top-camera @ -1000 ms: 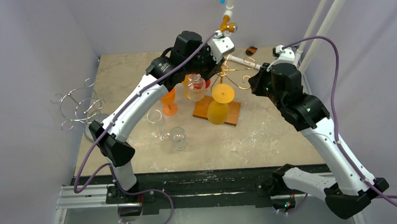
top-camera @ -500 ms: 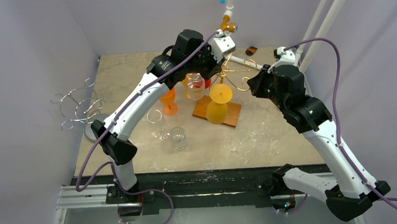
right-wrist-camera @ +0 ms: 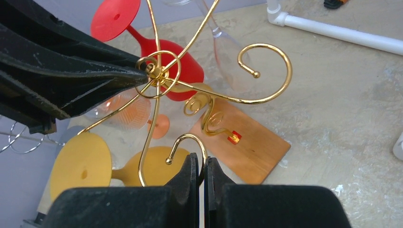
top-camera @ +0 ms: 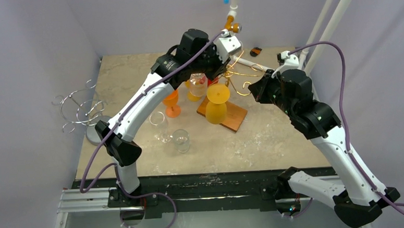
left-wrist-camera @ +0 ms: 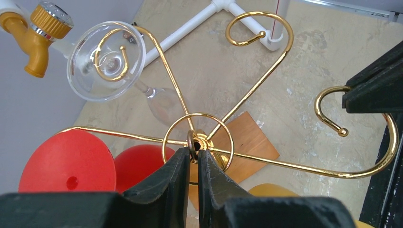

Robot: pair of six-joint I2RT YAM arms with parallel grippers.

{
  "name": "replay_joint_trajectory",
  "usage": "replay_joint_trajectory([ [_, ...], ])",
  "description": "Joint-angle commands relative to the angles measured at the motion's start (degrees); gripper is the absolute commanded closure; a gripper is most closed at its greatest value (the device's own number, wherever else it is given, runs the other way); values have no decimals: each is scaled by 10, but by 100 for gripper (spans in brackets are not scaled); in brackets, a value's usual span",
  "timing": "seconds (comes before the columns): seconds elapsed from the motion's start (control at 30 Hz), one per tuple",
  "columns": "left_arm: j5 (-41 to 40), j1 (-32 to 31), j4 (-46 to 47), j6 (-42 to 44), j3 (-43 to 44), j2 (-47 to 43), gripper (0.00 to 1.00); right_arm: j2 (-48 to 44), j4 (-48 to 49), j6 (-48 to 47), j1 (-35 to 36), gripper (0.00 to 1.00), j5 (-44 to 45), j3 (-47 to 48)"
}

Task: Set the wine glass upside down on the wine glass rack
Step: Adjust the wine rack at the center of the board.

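Top external: marbled table [top-camera: 274, 141], lilac walls [top-camera: 29, 50]

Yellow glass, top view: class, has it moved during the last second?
Yes. The yellow glass has shifted left, towards the standing orange glass, which stayed put.

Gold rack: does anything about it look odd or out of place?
Yes. Both end effectors are shut on the gold rack itself. The left end effector pinches its centre hub, and the right end effector pinches one hook arm. I cannot tell whether the rack leans.
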Motion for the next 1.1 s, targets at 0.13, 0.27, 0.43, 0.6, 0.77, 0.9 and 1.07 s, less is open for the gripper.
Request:
replay_joint_trajectory([
  [0.13,-21,3,62,0,24,50,86,-43,17,15,71,100,-128,-30],
  [0.27,-29,2,64,5,23,52,86,-44,37,29,100,100,-114,-47],
  [0.43,-28,2,71,5,25,56,86,-33,58,44,122,100,-112,-62],
  [0.6,-22,2,73,5,33,65,86,-25,71,53,139,100,-104,-69],
  [0.77,-21,0,76,3,41,74,86,-11,84,60,160,100,-96,-72],
  [0.9,-24,0,78,3,43,75,86,5,101,63,182,100,-74,-71],
  [1.07,-25,-1,82,10,44,74,87,30,120,64,204,100,-55,-63],
])
